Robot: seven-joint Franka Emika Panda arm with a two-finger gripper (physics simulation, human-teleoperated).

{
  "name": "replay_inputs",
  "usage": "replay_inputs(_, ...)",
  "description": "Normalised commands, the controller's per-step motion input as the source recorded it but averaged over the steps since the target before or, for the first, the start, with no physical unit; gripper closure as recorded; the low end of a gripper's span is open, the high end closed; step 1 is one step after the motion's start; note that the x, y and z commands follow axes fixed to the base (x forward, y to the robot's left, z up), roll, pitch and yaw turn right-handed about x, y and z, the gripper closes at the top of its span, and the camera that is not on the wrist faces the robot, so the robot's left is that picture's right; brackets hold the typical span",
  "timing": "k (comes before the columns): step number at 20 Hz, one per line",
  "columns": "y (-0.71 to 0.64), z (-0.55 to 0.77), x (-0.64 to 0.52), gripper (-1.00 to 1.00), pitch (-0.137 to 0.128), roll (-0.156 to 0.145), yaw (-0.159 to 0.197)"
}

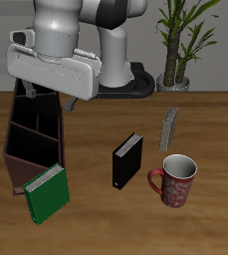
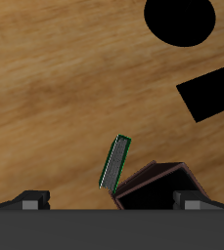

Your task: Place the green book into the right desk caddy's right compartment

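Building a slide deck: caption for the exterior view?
Green book standing upright by the right desk caddy, gripper above the caddy.

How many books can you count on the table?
3: the green book standing upright by the caddy, the black book mid-table, the grey book farther back. None seems hidden.

Wooden table (image 1: 86, 219) — caddy (image 1: 31, 144), books, mug (image 1: 176, 180)

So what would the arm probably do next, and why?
Probably drop down toward the green book and close on it. The gripper hangs above the right desk caddy holding nothing, while the book stands upright by the caddy's front end, outside every compartment.
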Motion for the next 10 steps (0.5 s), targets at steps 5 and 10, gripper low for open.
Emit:
replay_inputs(5, -0.07, -0.26, 0.14, -1.00, 0.023, -0.015, -0.017)
replay_inputs(10, -0.10, -0.37, 0.13, -1.00, 0.039, -0.014, -0.014)
